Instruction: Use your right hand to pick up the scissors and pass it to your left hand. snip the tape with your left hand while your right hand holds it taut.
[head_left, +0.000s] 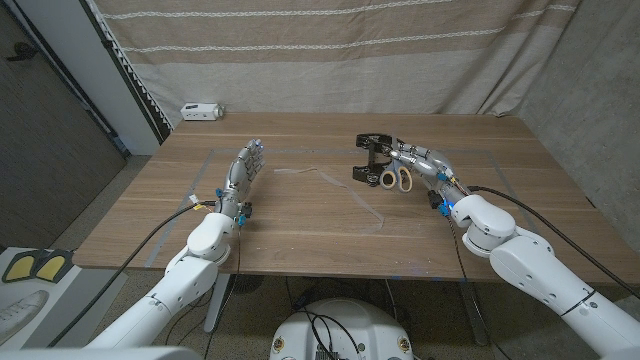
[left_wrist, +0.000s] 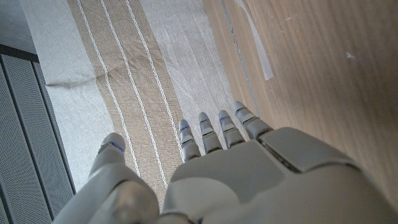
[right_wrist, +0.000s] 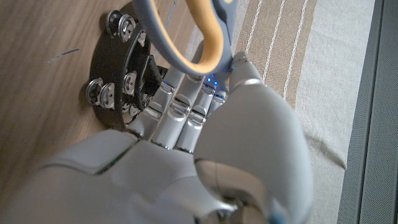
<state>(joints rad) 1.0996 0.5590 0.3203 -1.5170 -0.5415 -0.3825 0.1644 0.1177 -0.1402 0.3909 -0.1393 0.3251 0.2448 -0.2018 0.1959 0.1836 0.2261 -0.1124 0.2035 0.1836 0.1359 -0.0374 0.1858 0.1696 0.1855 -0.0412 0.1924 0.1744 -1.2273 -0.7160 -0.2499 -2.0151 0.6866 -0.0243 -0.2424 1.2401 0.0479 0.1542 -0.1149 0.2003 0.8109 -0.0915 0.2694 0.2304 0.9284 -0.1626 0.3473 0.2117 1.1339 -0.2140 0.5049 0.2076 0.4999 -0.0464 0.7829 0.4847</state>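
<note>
The scissors (head_left: 397, 179), with pale handles lined in yellow, are over the table's right middle, just in front of the black tambourine. My right hand (head_left: 422, 162) holds them up above the table. In the right wrist view its fingers (right_wrist: 180, 106) and thumb close on the scissors just past the handle loops, with the tambourine (right_wrist: 115, 68) right beyond the fingertips. The blades are hidden. My left hand (head_left: 243, 172) stands on the left side of the table, fingers (left_wrist: 214, 130) straight and apart, holding nothing.
A small white device (head_left: 202, 110) sits at the table's back left corner. Strips of pale tape (head_left: 335, 185) mark the wood between the hands. A striped curtain (head_left: 330, 50) hangs behind the table.
</note>
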